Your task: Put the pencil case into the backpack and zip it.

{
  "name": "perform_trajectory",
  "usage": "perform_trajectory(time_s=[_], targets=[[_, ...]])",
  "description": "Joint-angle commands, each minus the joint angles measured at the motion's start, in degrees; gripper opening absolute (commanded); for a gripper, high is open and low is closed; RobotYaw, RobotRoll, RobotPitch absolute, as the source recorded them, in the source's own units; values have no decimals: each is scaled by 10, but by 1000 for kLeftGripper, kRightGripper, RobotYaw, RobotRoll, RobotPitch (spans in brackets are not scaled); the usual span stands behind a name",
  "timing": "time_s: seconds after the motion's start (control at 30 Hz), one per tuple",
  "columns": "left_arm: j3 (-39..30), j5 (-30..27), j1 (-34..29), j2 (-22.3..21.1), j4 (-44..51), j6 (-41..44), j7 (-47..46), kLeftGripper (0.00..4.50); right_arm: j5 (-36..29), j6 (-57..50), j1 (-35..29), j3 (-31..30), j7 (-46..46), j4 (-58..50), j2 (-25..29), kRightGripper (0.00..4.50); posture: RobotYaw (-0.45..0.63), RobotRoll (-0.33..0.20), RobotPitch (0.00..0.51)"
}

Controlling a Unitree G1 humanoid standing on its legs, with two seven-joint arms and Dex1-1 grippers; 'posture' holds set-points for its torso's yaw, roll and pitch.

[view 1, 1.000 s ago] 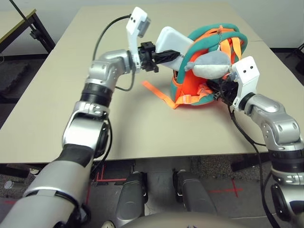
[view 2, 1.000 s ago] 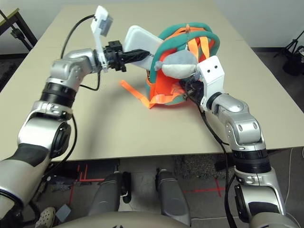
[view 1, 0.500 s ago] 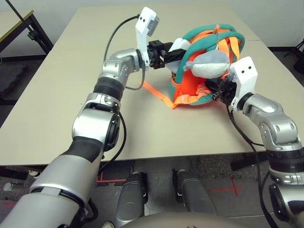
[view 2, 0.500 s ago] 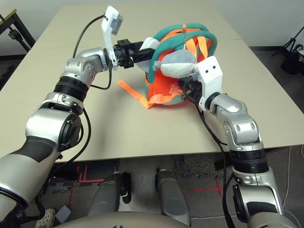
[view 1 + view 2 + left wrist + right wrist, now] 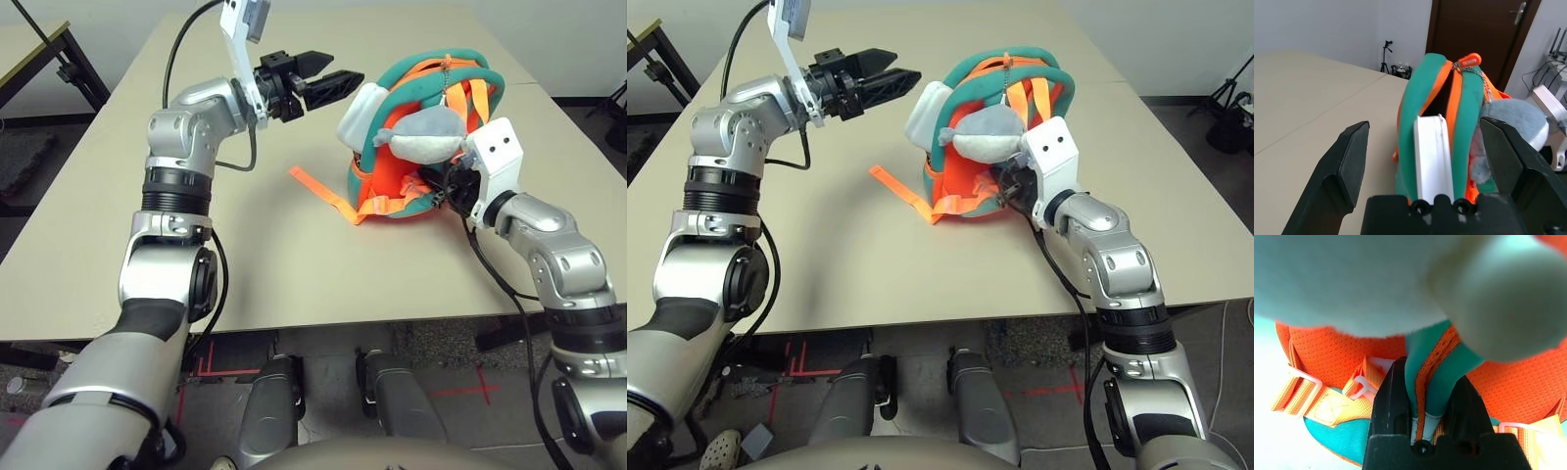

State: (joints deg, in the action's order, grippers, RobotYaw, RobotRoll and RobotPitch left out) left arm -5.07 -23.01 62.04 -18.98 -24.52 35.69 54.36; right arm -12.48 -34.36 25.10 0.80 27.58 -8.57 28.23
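step: inserting | pencil case (image 5: 361, 110) sticking out of backpack (image 5: 416, 186) mouth | left gripper (image 5: 328, 83) hovering wide beside it | right gripper (image 5: 1422, 396) pinching backpack trim | next: pushing case fully in

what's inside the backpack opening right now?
The pencil case stands on edge in the backpack's open mouth, one end still sticking out between the teal zipper edges. How deep it reaches, and anything else inside, is hidden by the backpack's walls.

White pencil case (image 5: 361, 110), orange-and-teal backpack (image 5: 407, 186)
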Motion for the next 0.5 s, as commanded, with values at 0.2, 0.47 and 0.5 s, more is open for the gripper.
perform_trajectory(time_s=[0.2,0.47,0.5], targets=[[17,-2,-14,1,19,10,-17,1543,3,-10,-6,-15,10,21,-4,679,-138,0,129],[28,1,-16,5,13,14,-23,0,5,-11,-9,-15,11,19,-4,679,-143,0,127],[31,1,-18,7,13,16,-23,0,5,-11,-9,-15,11,19,-5,679,-143,0,127]])
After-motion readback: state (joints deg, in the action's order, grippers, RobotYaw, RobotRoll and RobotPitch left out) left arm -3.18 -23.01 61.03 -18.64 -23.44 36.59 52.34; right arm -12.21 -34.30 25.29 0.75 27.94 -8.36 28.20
